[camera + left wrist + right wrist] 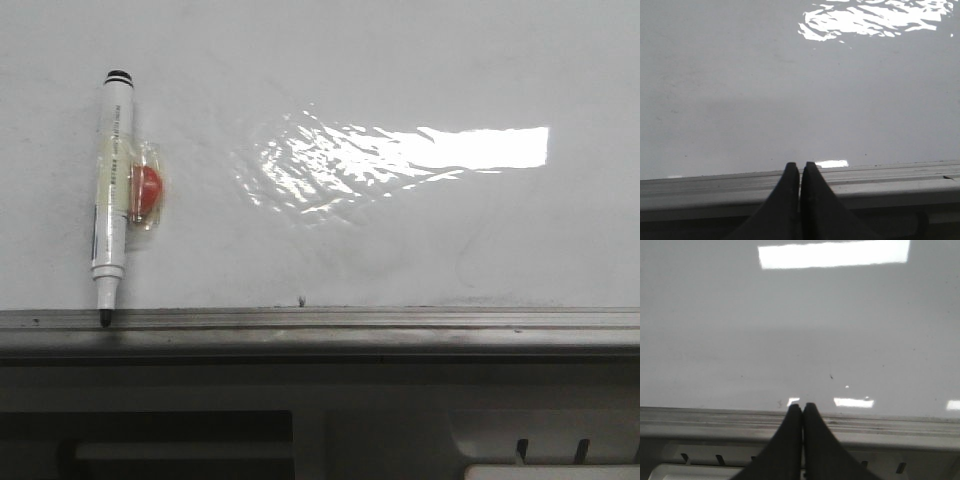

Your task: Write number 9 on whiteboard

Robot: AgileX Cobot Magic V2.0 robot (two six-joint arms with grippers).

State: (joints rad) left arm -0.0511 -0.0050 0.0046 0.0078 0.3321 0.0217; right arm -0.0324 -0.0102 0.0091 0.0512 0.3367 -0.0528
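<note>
Whiteboard (400, 250) glossy, glare patch (480, 147); marker (110, 190) on left.

Grey moulded housing (400, 420) below board; long rectangular light reflection (480, 147) above.

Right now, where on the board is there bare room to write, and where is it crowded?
The whiteboard is bare from right of the marker across to its right edge, above the metal tray, with only glare and faint smudges there. The one crowded spot is the far left, where the marker and its red clip sit.
</note>
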